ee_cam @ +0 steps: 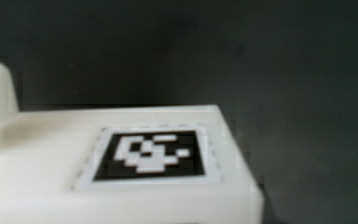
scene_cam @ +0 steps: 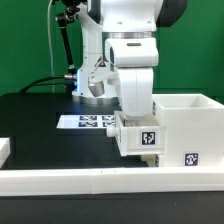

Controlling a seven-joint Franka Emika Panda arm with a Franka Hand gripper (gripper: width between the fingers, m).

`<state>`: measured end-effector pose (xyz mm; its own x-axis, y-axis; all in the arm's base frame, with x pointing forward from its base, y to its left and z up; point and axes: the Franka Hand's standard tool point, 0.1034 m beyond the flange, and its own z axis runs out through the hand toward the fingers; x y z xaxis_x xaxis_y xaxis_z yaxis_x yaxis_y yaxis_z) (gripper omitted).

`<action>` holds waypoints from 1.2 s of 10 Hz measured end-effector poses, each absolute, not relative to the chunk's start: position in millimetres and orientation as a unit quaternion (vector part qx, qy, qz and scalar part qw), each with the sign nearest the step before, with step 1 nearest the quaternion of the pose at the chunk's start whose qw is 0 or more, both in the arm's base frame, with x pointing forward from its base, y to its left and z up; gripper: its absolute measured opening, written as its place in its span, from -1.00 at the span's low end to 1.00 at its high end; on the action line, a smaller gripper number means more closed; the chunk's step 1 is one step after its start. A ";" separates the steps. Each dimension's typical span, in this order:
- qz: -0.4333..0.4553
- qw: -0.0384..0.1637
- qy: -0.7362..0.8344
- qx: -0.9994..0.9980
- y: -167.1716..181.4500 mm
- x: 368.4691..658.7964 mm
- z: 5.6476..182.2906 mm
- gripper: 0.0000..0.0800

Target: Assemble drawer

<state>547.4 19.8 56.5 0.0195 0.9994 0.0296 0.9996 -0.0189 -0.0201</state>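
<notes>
Since the arm body blocks most of it in the exterior view, claw (scene_cam: 139, 150) state can't be read there. A small white tagged tray (scene_cam: 138, 137) sits right under the wrist, against the casing (scene_cam: 185, 128) on that view's right, the tray just above the black counter (scene_cam: 40, 125). The tray is held, not just resting. Marker board (scene_cam: 90, 122) lies behind, border rail (scene_cam: 70, 178) runs along the front.

Wrist view: close-up of a white part's side face with a square tag (ee_cam: 151, 153), dark counter beyond. A rounded white lump sits at the frame edge, possibly a finger or a knob; unclear. No fingertips identifiable.

Handling, my read: rigid moulded plastic, light, smooth, so likely slippery under the pads. Not fragile, but thin walls may flex. Best grip is across a tray side wall, squarely; avoid the knob and tag faces.
</notes>
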 end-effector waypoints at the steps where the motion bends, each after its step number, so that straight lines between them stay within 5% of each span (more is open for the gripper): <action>1: -0.004 0.017 -0.700 -0.714 19.7 547.1 56.4 -0.90; 4: -0.004 0.018 -0.697 -0.717 18.3 547.1 56.5 -0.79; 6: -0.006 0.014 -0.689 -0.725 19.1 550.1 63.8 0.04; 7: -0.005 0.012 -0.688 -0.725 21.3 552.2 71.3 0.04; 8: -0.001 0.012 -0.689 -0.725 21.1 553.4 78.8 0.46; 12: 0.029 0.023 -0.680 -0.732 -4.1 577.5 119.1 0.62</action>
<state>577.5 -4.1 119.1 0.0727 0.9973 -0.0121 0.9946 -0.0734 -0.0732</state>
